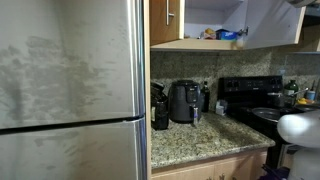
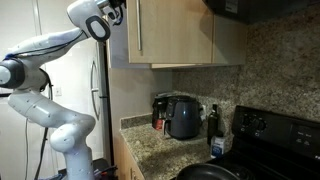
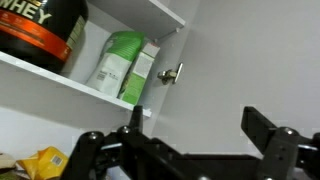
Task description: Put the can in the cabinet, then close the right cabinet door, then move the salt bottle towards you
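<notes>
Cabinet (image 3: pixel 240 50) open, gripper (image 3: pixel 190 130) near (jaws apart)

arm (image 2: pixel 45 75) — white, rounded segments | joints — dark rings | end effector (image 3: pixel 195 142) — black, angular

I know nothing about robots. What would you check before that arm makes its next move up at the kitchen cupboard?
1. Jaws empty: ok; the black gripper is open, holding nothing.
2. Light-brown wooden cabinet shut: not ok, interior exposed.
3. Small flat pinkish-red can inside it: cannot tell, not seen.
4. Black tub and green packet clear of jaws: ok.
5. Small white salt bottle located: cannot tell.
</notes>
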